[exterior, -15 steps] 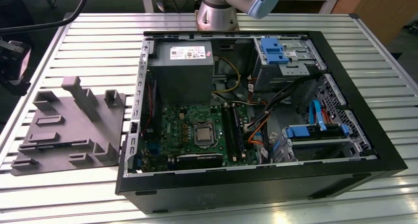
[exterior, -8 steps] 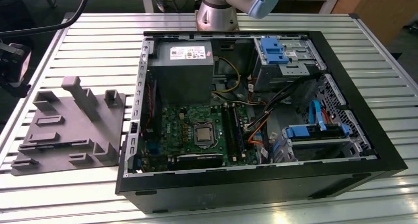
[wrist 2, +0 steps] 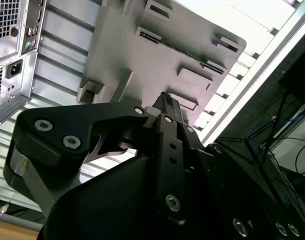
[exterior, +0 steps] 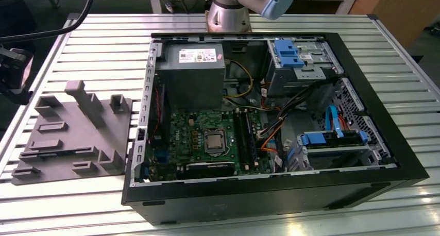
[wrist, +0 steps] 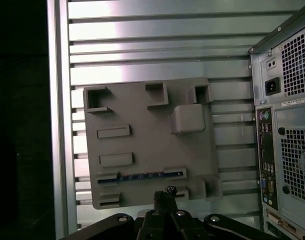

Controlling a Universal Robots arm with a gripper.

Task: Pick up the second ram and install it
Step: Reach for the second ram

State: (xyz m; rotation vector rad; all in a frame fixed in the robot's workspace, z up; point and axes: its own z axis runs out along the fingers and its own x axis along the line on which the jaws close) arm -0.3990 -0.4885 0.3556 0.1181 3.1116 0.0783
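Slatted metal table (exterior: 89, 45) bears a grey plastic holder (exterior: 75, 138) with a slotted-in dark ram stick (wrist: 142, 175); the black gripper (wrist: 165, 192) hovers by it, pressed together.

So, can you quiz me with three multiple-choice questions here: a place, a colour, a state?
1. The grey holder plate lies where?
A. at the exterior view's left of the computer case
B. at its right
C. inside it

2. The drive clips in the case are:
A. red
B. blue
C. yellow

3. The case is:
A. shut
B. open
C. wrapped

Answers: 1 A, it lies on the table at that side; 2 B, blue plastic shows; 3 B, the motherboard is visible.
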